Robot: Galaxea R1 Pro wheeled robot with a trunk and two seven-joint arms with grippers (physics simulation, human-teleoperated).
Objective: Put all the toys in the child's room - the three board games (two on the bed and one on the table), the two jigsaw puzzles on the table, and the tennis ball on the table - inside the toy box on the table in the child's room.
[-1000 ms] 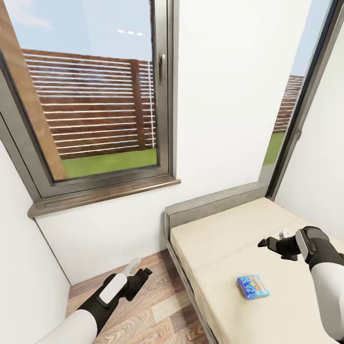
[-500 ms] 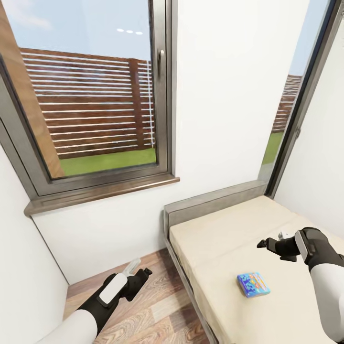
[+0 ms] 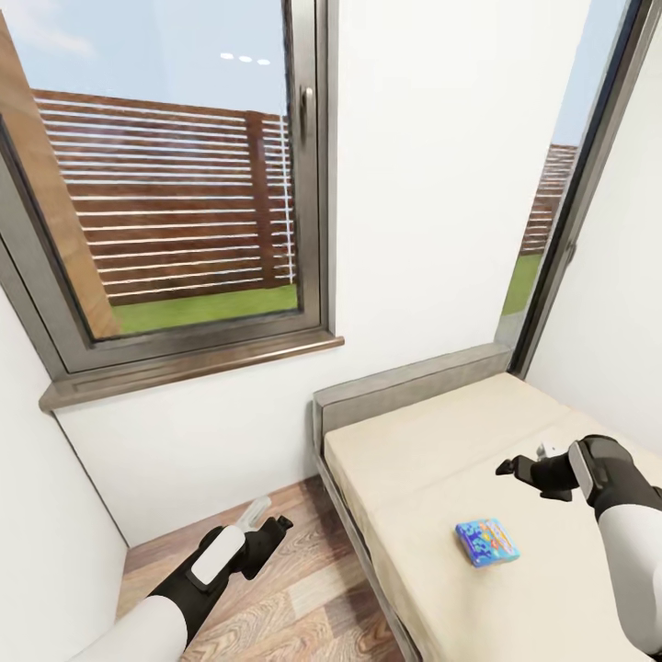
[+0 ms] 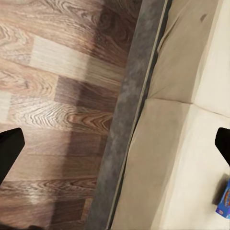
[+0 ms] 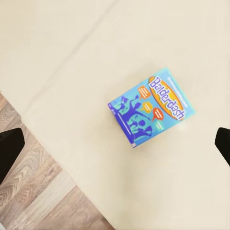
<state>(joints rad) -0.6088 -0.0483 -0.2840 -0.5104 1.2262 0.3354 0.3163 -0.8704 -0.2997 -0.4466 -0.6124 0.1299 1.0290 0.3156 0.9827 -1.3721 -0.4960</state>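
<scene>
Bed (image 3: 432, 469): one, cream mattress in a grey frame, pushed into the corner under two windows. The surface looks soft, so anything pressed down on it will likely sink a little rather than sit firm.

Wood floor (image 3: 285, 588): runs alongside the bed; the left arm hangs over it.

Board game (image 3: 486, 542): one in sight, a small blue box with "Balderdash" printed on the lid. It lies flat on the mattress, lid up, turned askew to the bed edge and well in from it. In the right wrist view the board game (image 5: 151, 106) sits near the middle, with nothing touching it. In the left wrist view a blue corner of the board game (image 4: 223, 203) shows at the frame edge.

Handling, judged: printed cardboard, so light and stiff, with a glossy lid that may be slippery. It is thin and lies flat, so there is little side wall to catch. Best hold is probably across the shorter width, fingers down the two long side walls, pressing slightly into the mattress. A hard squeeze could dent the lid.

Right gripper (image 3: 522, 467): one, hovering above the mattress, near the box but apart from it. Its fingers are spread wide, holding nothing.

Left gripper (image 3: 268, 529): one, over the floor beside the bed frame, fingers also spread wide, holding nothing.

Count for this moment: board games 1.
</scene>
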